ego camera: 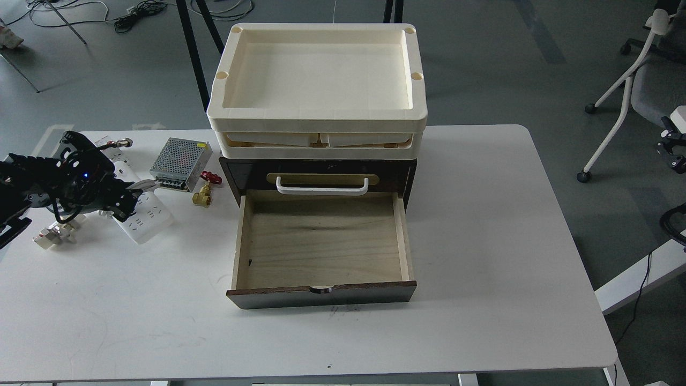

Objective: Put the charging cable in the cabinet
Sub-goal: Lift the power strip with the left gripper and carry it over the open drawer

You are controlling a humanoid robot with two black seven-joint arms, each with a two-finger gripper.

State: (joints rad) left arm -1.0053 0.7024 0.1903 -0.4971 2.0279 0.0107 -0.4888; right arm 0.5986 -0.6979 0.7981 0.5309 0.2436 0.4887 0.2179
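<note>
— So where is the charging cable?

— It is showing against the white worktop [482,241], at its left side, well apart from the cabinet [321,177]. The robot's left arm is reaching in from the left edge, and its left pincer [120,201] is sitting right over the cable's middle. The pincer is looking dark and bunched up, so whether its fingers are spread or pinching the cable cannot be told.

— And the cabinet?

— Its lower drawer [321,241] is standing pulled out toward the robot, showing bare plywood inside. Cream trays [319,80] are sitting stacked on top, above the white bar handle [321,187].

— Anything else nearby?

— A silver perforated box [179,163] and a brass valve with a red knob [204,190] are resting between the cable and the cabinet. The right arm is not showing.
</note>
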